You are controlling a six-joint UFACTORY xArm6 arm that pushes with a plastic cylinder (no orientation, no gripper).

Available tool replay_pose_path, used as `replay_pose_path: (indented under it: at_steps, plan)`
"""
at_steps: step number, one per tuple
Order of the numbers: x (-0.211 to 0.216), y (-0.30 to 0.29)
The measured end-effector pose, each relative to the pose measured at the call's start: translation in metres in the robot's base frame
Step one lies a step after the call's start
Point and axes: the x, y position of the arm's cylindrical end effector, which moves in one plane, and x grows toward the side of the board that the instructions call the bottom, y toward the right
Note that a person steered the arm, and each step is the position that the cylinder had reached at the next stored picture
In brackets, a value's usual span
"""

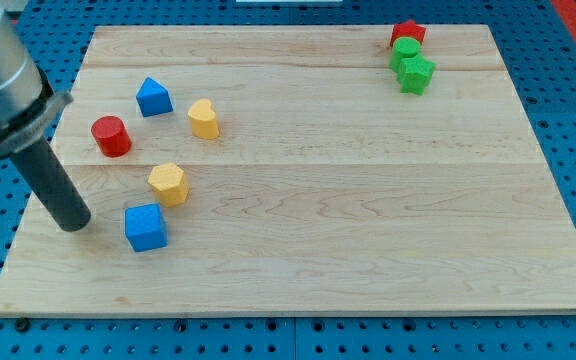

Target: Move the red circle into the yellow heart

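The red circle point(111, 136) stands on the wooden board near its left side. The yellow heart point(203, 118) is to its right, a short gap away. My tip point(73, 224) rests on the board below and a little left of the red circle, left of the blue cube point(146, 227). It touches no block.
A blue house-shaped block point(154, 97) sits between the circle and the heart, slightly above. A yellow hexagon point(168, 184) lies below the heart. At the top right stand a red star point(407, 33), a green circle point(405, 50) and a green star point(415, 73). The wooden board point(348, 200) has its left edge near my tip.
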Motion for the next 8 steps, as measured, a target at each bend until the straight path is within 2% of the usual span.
replay_pose_path:
  at_steps: [1, 2, 3, 5, 7, 8]
  plan:
    - [0.000, 0.094]
    - [0.008, 0.096]
    - [-0.016, 0.041]
    - [-0.027, 0.036]
    - [-0.066, -0.073]
    - [-0.112, -0.043]
